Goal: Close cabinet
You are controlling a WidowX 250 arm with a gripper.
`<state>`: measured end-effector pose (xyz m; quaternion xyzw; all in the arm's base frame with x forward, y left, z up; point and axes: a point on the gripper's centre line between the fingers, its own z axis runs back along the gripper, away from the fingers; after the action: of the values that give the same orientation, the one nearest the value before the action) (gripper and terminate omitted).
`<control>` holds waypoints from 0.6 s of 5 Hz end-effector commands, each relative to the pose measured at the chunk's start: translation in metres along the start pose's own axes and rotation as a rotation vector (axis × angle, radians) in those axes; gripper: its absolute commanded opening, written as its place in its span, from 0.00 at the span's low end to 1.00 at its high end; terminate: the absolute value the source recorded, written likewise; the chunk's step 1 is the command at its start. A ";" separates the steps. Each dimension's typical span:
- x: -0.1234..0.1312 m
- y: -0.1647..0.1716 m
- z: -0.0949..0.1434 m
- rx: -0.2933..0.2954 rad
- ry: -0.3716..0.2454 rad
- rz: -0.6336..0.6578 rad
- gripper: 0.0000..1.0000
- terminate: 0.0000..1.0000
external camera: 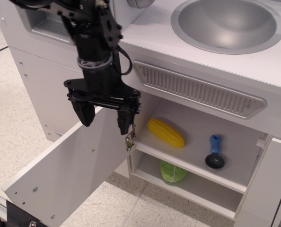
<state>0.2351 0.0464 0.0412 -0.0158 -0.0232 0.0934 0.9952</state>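
- across the lower half of the frame stands the cabinet, a white compartment with its flat door swung wide open toward the lower left, hinged at its right edge.
- at the hinge line a silver hinge shows just below the right fingertip; any second hinge is hidden behind the black arm.
- upper left to centre, the black robot arm reaches down and covers part of the grey recessed panel behind it.
- its gripper hangs over the top edge of the open door, fingers spread apart with nothing between them; the right fingertip sits just beside the hinge, and whether it touches the door cannot be told.
- on the inner shelf lies a yellow corn cob, tilted down to the right, and well to its right a blue-handled tool with a black round end.
- beneath the shelf, on the compartment floor, sits a green leafy toy, partly hidden by the shelf edge.
- above the opening runs a grey slotted vent strip, and in the upper right a silver sink bowl is set in the white counter.
- at the right edge a narrow white door panel stands beside the opening.
- speckled pale floor fills the left and bottom.
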 end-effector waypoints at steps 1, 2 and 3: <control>0.020 0.031 -0.006 0.051 -0.070 -0.187 1.00 0.00; 0.023 0.029 -0.021 0.069 -0.098 -0.206 1.00 0.00; 0.016 0.017 -0.028 0.028 -0.099 -0.207 1.00 0.00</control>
<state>0.2400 0.0613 0.0062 -0.0014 -0.0607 -0.0056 0.9981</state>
